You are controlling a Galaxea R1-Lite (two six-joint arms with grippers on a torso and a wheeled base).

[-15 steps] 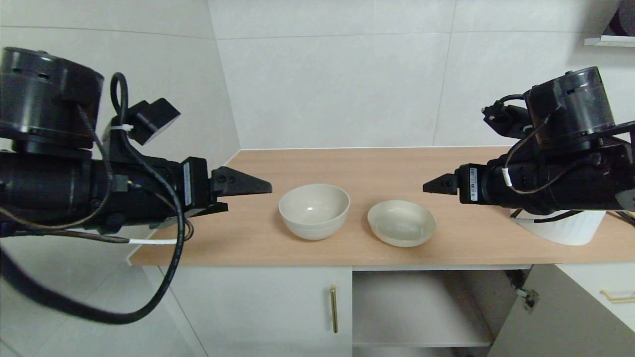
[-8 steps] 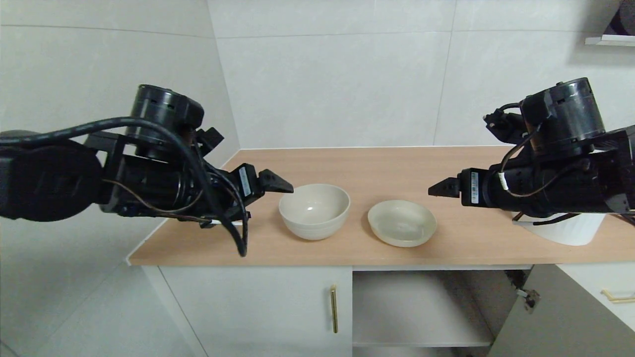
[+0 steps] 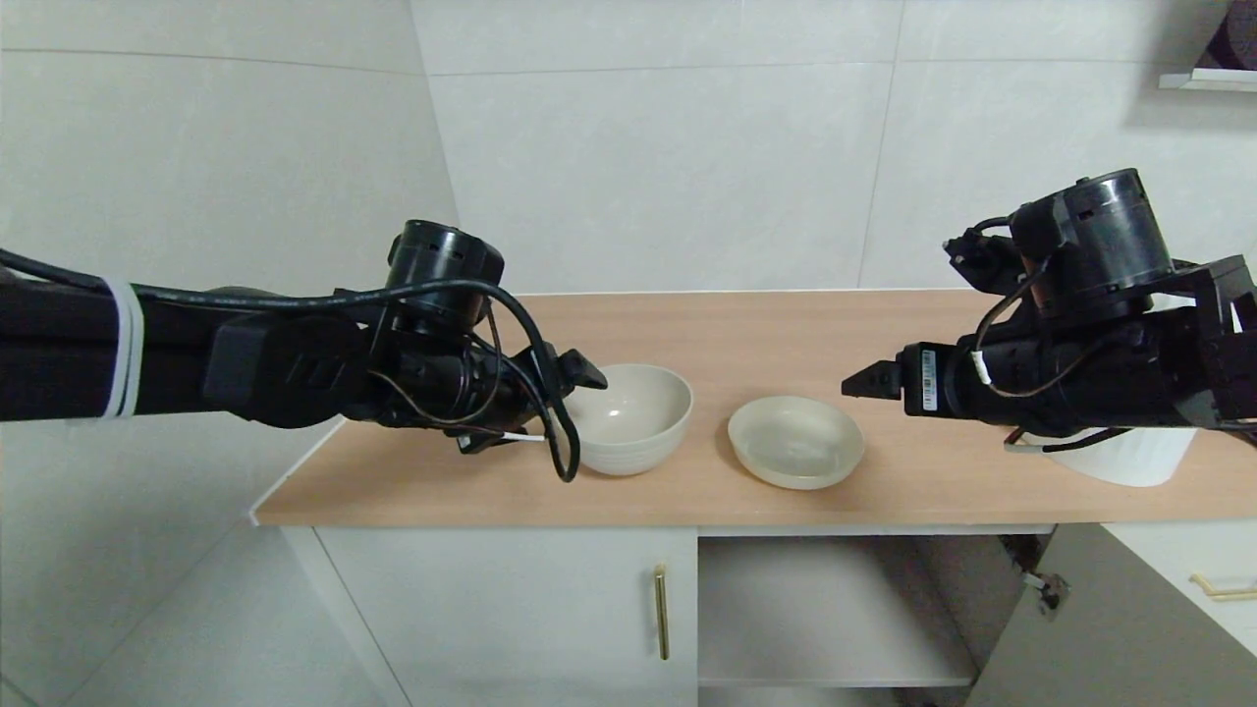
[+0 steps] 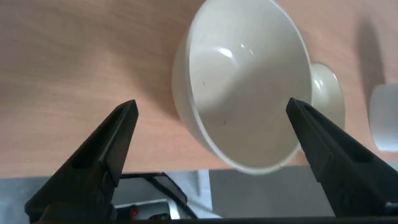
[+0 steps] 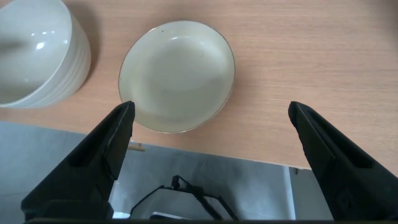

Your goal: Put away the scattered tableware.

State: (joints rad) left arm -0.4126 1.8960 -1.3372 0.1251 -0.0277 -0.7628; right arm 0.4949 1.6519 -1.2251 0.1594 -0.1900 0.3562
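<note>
We hold our left tool [image 4: 211,107] spread apart at the bowl [image 3: 623,417] on the tabletop [image 3: 746,334], likely to straddle its rim. Our right tool [image 5: 211,109], likewise apart, hovers over the shallow dish [image 3: 795,442].

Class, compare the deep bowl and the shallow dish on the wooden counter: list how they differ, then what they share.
The bowl is deep with tall walls; the dish is shallow and low. The bowl's outer wall is ridged near its base; the dish's looks smooth. The bowl sits nearer the counter's left end, the dish to its right. Both are off-white, round, upright and empty.
</note>
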